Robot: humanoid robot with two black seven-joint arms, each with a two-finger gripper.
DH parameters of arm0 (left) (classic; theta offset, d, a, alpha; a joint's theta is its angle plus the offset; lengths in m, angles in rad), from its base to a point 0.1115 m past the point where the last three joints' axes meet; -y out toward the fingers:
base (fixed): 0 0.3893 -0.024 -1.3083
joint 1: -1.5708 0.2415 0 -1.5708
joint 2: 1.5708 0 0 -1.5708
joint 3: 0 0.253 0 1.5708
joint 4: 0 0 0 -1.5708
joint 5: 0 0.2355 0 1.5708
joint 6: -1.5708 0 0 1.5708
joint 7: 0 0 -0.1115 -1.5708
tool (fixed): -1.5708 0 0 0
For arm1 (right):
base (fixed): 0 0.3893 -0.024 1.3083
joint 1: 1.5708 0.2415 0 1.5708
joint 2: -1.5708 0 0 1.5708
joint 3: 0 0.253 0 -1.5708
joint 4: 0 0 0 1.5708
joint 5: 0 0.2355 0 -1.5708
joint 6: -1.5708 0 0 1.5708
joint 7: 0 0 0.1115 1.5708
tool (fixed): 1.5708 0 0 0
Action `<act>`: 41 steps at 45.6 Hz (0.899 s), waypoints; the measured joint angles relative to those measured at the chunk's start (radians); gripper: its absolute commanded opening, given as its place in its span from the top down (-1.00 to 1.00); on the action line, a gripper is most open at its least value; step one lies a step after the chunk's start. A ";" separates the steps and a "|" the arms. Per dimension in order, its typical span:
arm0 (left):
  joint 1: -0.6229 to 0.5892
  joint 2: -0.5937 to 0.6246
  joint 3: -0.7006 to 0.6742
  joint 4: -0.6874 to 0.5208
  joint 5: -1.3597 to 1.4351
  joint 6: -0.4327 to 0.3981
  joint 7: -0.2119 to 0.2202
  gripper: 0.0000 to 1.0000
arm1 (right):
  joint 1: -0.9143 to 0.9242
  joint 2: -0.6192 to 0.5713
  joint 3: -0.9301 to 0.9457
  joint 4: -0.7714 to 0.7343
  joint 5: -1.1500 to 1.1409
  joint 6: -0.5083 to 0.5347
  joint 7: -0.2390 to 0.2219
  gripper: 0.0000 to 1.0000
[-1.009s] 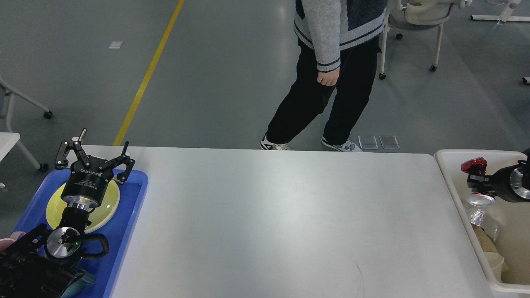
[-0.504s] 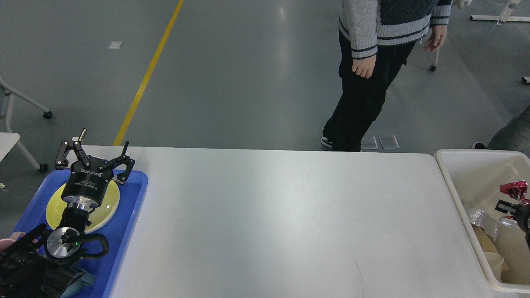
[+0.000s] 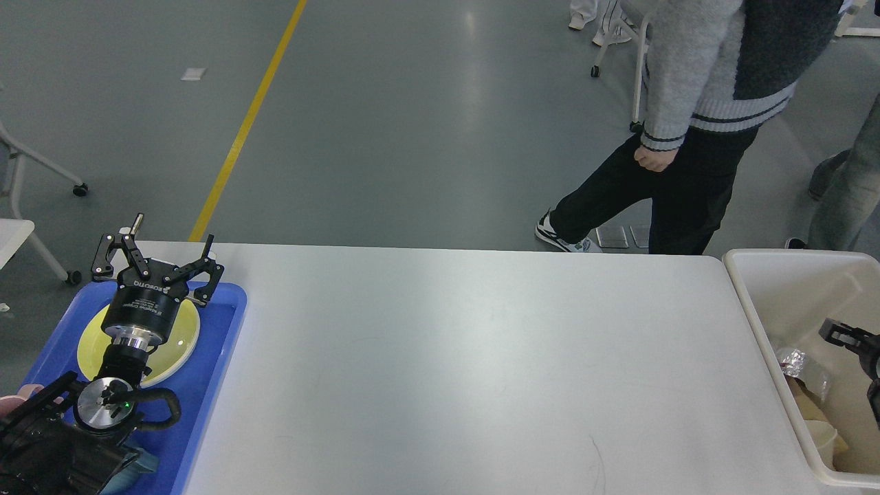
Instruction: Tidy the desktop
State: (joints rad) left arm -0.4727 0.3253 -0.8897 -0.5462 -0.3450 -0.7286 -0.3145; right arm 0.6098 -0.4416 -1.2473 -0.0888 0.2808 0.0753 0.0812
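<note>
I am looking down from the robot's head at the desktop [image 3: 467,371], which is filling the middle of the view from about nine o'clock to three o'clock. It is showing as a wide, smooth, matte white-grey slab with rounded far corners, carrying soft glare and a thin dark hairline mark near five o'clock. Nothing is lying on its surface, so I am judging the tidying to be close to finished.

At eight o'clock, my left gripper [image 3: 157,258] is hovering over a blue tray [image 3: 223,323], its three fingers spread apart and holding nothing. It is hanging above a yellow-green plate [image 3: 182,344] lying in that tray, which looks like the place for dishes.

At four o'clock, an off-white bin [image 3: 756,309] is sitting just beside the desktop's right edge, with crumpled foil and pale rubbish inside. My right gripper [image 3: 849,338] is poking in over it from the frame edge; only a dark tip is showing, so I cannot tell whether its fingers are apart or together.

Beyond the far edge, at one o'clock, a person in a grey sweater [image 3: 694,117] is standing on the grey floor
</note>
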 measured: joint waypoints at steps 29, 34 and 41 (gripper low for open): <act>-0.001 0.000 0.000 0.000 0.000 0.000 0.000 -0.95 | 0.120 0.043 0.210 -0.001 0.030 0.094 -0.014 -1.00; 0.000 0.000 0.000 0.000 0.000 0.000 0.000 -0.95 | 0.177 0.045 0.269 -0.001 0.031 0.130 -0.014 -1.00; 0.000 0.000 0.000 0.000 0.000 0.000 0.000 -0.95 | 0.287 0.042 0.429 0.000 0.033 0.214 -0.012 -1.00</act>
State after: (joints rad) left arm -0.4728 0.3253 -0.8897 -0.5462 -0.3453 -0.7286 -0.3145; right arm 0.8966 -0.3997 -0.8180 -0.0889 0.3137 0.2898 0.0689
